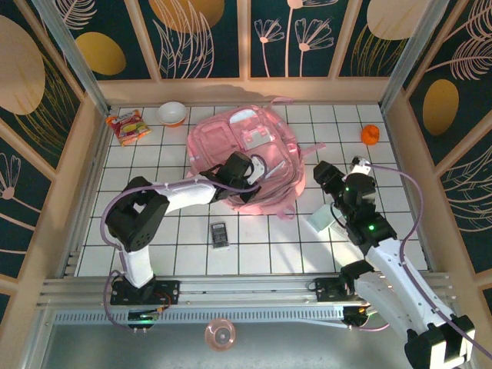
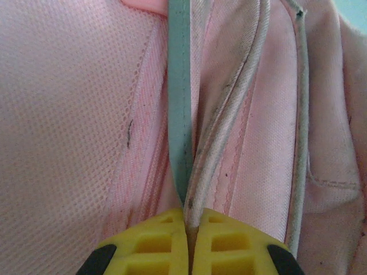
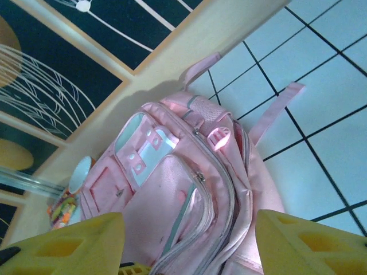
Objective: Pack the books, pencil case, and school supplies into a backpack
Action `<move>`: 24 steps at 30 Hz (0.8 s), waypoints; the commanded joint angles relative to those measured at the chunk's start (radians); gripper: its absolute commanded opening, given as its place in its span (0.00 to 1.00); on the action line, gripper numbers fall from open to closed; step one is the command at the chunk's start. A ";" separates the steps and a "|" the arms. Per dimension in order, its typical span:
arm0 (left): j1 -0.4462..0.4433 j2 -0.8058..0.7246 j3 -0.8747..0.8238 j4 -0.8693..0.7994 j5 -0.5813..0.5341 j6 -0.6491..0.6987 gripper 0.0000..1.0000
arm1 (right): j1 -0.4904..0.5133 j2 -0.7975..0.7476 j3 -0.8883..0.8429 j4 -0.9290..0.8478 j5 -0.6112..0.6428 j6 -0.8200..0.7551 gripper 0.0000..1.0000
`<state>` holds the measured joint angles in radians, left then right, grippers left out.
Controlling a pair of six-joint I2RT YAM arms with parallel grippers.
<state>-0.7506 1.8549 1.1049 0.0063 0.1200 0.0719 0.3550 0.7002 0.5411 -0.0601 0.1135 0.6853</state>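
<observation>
The left hand (image 1: 243,164) is clenched on the pink backpack (image 1: 231,134) edge at centre frame; the right hand (image 1: 320,172) hangs released just right of it.

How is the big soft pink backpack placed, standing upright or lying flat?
Lying flat: the soft pink backpack shows its zipped front pockets to the overhead camera.

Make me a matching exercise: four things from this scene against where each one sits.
Things:
1. backpack
2. calculator
3. bowl
4. orange thing

Places:
A. near side, dark grey, lying flat
B. far right
C. centre
D. far left, beside the snack packet

Pairs: 1-C, 2-A, 3-D, 4-B
</observation>
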 commanded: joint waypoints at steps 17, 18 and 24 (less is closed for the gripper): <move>0.362 -0.501 -0.259 0.121 0.173 -0.562 0.80 | 0.346 0.432 0.271 -0.245 -0.203 -1.399 0.63; 0.393 -0.526 -0.301 0.135 0.188 -0.594 0.80 | 0.369 0.474 0.274 -0.246 -0.167 -1.465 0.64; 0.473 -0.627 -0.508 0.235 0.228 -0.728 0.81 | 0.403 0.638 0.257 -0.085 -0.116 -1.690 0.67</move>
<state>-0.2863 1.2705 0.6605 0.1677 0.2882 -0.5327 0.7532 1.3121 0.8024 -0.2150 -0.0540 -0.7952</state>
